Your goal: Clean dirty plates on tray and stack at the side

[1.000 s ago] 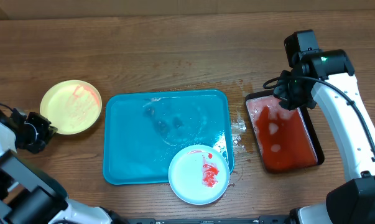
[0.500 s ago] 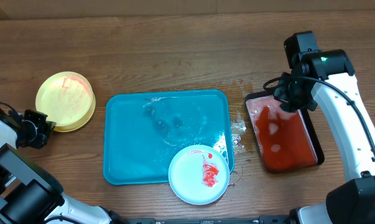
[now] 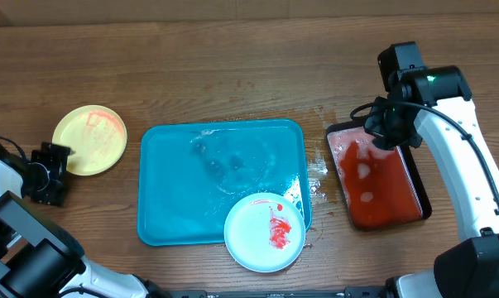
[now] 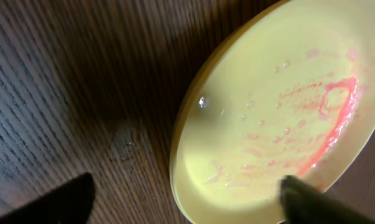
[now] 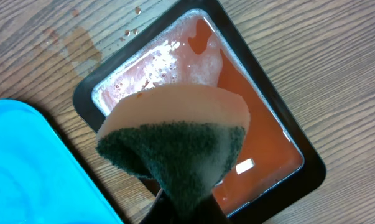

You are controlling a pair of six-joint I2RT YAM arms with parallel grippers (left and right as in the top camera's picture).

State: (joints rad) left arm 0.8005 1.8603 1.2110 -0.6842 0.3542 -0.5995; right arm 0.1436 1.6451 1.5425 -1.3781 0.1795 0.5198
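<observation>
Turquoise tray (image 3: 175, 194) carries a red-smeared blue-white plate (image 3: 253, 236) overhanging its near right corner. Black tray (image 3: 424, 203), right, holds red liquid (image 3: 381, 194). Yellow plate (image 3: 89, 140) lies on the wooden bench (image 3: 232, 74), left. Left fingers (image 4: 69, 199) are spread; right fingers (image 5: 203, 218) pinch a sponge (image 5: 175, 149).

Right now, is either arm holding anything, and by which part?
The right gripper pinches the sponge by its bunched end, above the black tray. The left gripper holds nothing, jaws open beside the yellow plate.
</observation>
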